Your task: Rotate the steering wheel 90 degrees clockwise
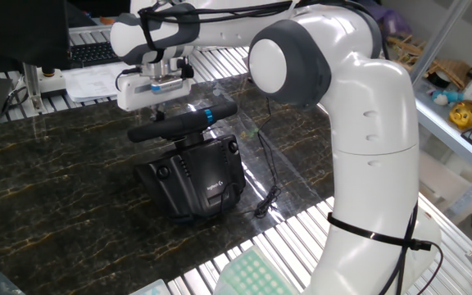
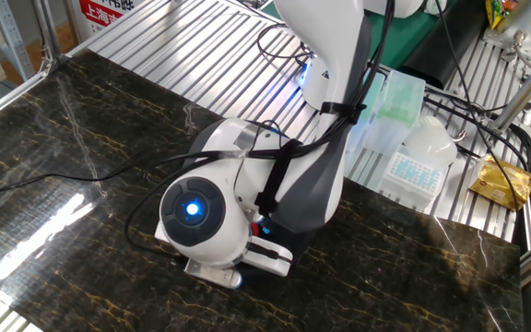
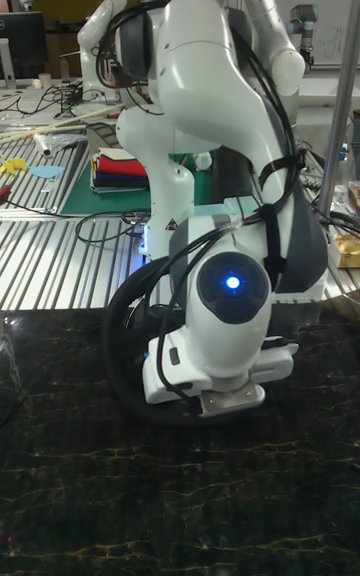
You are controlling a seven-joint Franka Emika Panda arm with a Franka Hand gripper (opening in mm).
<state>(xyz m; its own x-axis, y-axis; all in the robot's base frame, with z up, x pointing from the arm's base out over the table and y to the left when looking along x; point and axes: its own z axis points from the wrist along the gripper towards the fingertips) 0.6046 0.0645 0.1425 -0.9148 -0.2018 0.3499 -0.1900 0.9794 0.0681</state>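
Note:
The steering wheel (image 1: pixel 179 124) shows edge-on as a black rim with a bright blue stripe (image 1: pixel 209 115) toward its right, mounted on a boxy black base (image 1: pixel 193 176). My gripper (image 1: pixel 159 113) hangs from its white hand directly over the rim's left half, with dark fingertips down at the rim's far edge. They are shut and do not clamp the rim. In the other fixed view my wrist, with its blue light (image 2: pixel 192 210), covers the wheel. The tall fixed view shows a black arc of the rim (image 3: pixel 118 376) beside the hand.
A thin black cable (image 1: pixel 266 176) trails from the base toward the slatted metal table edge. A green tip box (image 1: pixel 248 274) lies at the front. Papers and a keyboard (image 1: pixel 97 53) sit at the back left. Clear plastic boxes (image 2: pixel 404 138) stand behind my arm.

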